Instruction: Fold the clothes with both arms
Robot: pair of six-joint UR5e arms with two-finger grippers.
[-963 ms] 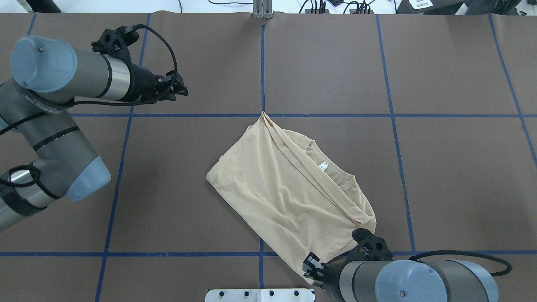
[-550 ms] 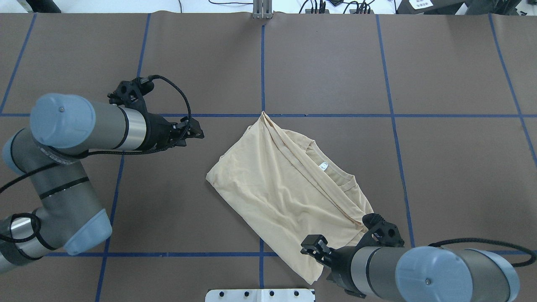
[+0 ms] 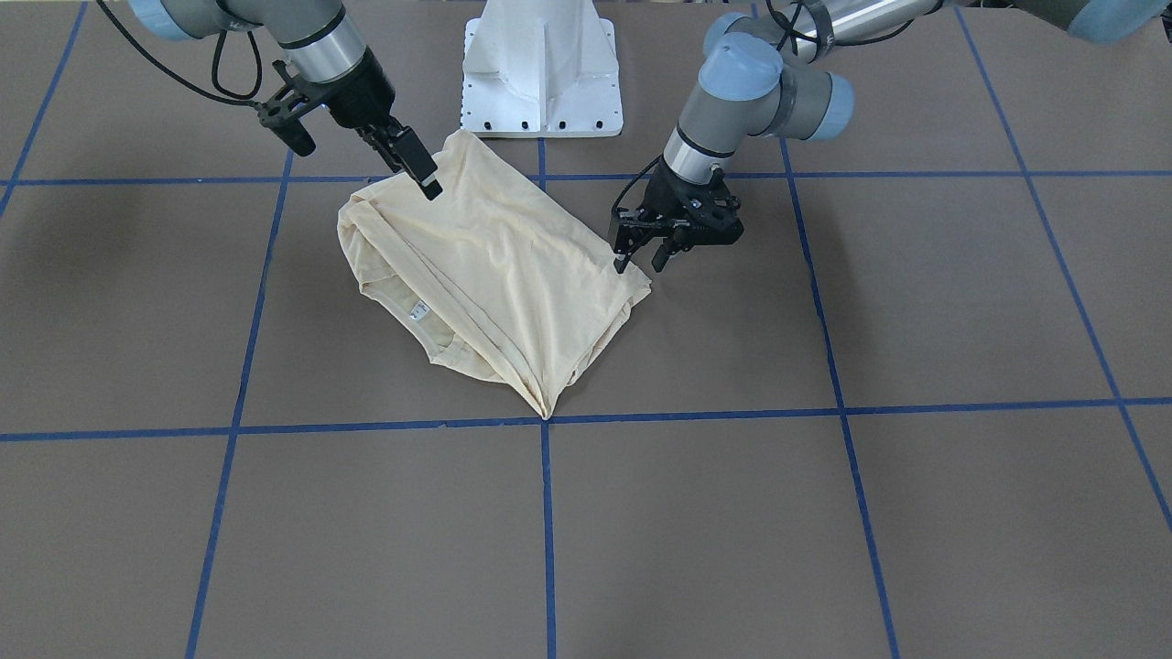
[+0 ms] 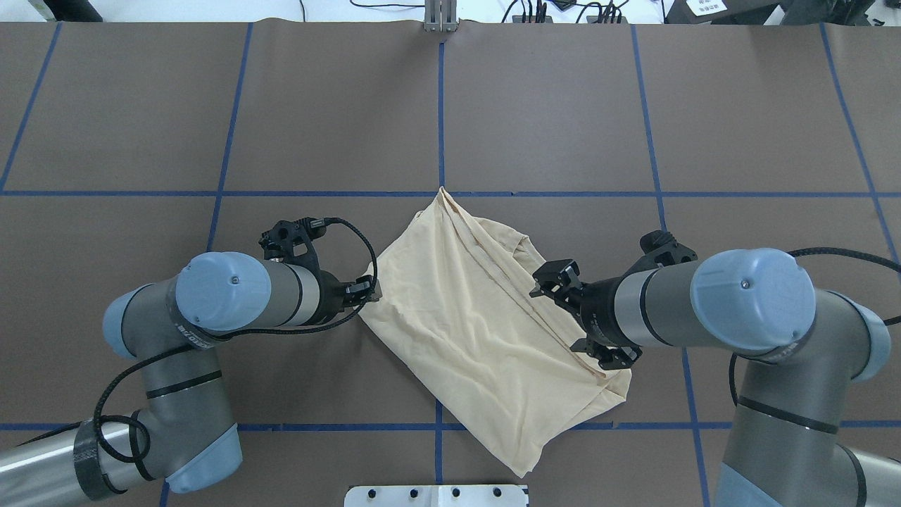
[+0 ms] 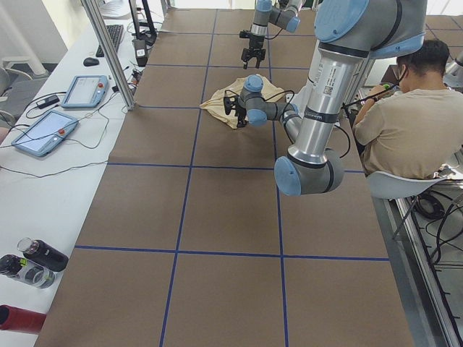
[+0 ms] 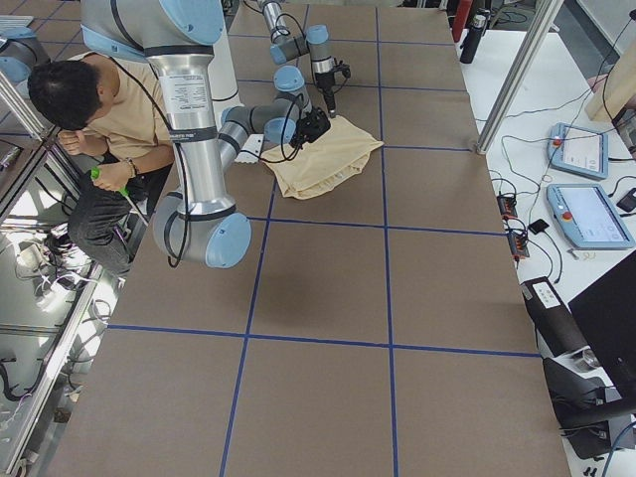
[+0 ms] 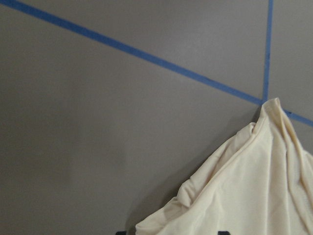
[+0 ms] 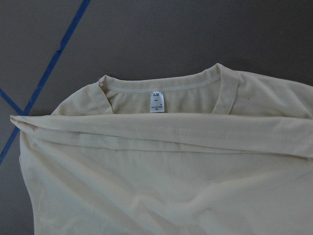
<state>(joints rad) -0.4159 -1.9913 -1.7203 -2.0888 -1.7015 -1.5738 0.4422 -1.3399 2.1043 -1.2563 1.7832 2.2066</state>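
Observation:
The cream-yellow shirt (image 4: pixel 479 331) lies folded and slanted on the brown table, print hidden. My left gripper (image 4: pixel 367 289) is low at the shirt's left corner, also seen in the front view (image 3: pixel 641 261). Its jaws are open, with the corner (image 7: pixel 244 196) between the tips at the wrist view's bottom edge. My right gripper (image 4: pixel 555 279) hovers open over the collar side, also seen in the front view (image 3: pixel 417 172). The right wrist view shows the ribbed collar and white neck tag (image 8: pixel 157 102) above a folded sleeve band. The tag also shows in the front view (image 3: pixel 417 311).
The white pedestal base (image 3: pixel 540 64) stands just behind the shirt's near corner. Blue tape lines (image 4: pixel 440 105) divide the table into squares. A seated operator (image 5: pixel 405 116) is beside the robot. Control tablets (image 5: pixel 87 90) and bottles (image 5: pixel 36 260) sit on the side bench.
Both arms have swung in toward the shirt. The left gripper came from the far left down to the shirt's left corner. The right gripper moved from the near hem up over the collar.

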